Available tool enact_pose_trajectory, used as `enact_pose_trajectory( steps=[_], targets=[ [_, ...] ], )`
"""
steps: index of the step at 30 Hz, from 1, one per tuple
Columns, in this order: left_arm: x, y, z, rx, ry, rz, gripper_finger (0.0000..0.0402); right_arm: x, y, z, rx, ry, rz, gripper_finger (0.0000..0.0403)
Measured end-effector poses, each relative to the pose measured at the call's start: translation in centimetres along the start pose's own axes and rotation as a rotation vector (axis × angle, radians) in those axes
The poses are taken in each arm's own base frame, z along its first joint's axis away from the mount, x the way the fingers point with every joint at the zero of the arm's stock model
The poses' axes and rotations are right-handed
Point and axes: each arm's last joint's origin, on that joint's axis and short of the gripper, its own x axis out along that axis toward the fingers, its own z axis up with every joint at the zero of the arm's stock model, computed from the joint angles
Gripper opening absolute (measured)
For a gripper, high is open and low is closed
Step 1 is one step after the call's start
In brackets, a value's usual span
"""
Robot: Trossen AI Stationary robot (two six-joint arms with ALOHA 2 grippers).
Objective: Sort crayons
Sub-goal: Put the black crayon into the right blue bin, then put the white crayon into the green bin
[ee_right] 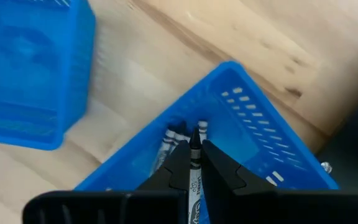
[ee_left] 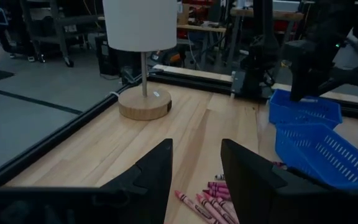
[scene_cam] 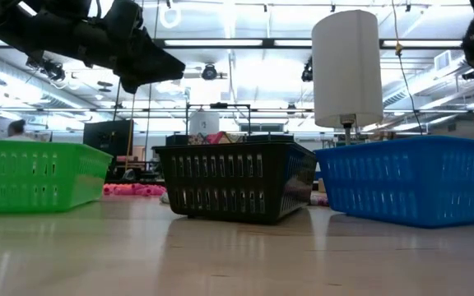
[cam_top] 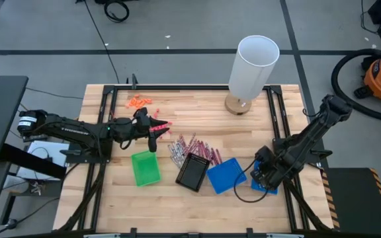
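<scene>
Clearly the drop-off step is in hand: the right gripper [ee_right: 194, 163], fingers clamped on a grey crayon [ee_right: 195, 155], hangs tip-down over a small blue tray [ee_right: 247, 134] at the table's right edge, where other crayons lie. Next it needs only part its fingers. The left gripper [ee_left: 196, 171], fingers apart and empty, hovers over the loose crayons [cam_top: 194, 148] mid-table.

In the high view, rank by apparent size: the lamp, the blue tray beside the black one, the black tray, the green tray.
1. Lamp, clearly largest, though its shade stands nearer the camera.
2. Blue tray.
3. Green tray and black tray: too alike to rank.
</scene>
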Motion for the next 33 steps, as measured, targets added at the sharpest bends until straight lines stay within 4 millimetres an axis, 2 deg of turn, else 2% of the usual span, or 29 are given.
enact_pose_trajectory(
  steps=[11, 20, 24, 33],
  targets=[
    [0.0, 0.0, 0.0, 0.013, 0.002, 0.0, 0.0149, 3.2, -1.2, -0.7, 0.032, 0.083, 0.04, 0.0037],
    [0.0, 0.0, 0.0, 0.019, 0.002, 0.0, 0.0149, 3.3, -1.3, -0.7, 0.034, 0.098, 0.039, 0.0086],
    [0.0, 0.0, 0.0, 0.019, 0.002, 0.0, 0.0149, 2.7, -1.5, -0.3, 0.037, 0.101, 0.034, 0.009],
    [0.0, 0.0, 0.0, 0.012, 0.003, 0.0, 0.0149, -1.0, -1.9, 1.5, 0.014, 0.032, 0.038, 0.0089]
  ],
)
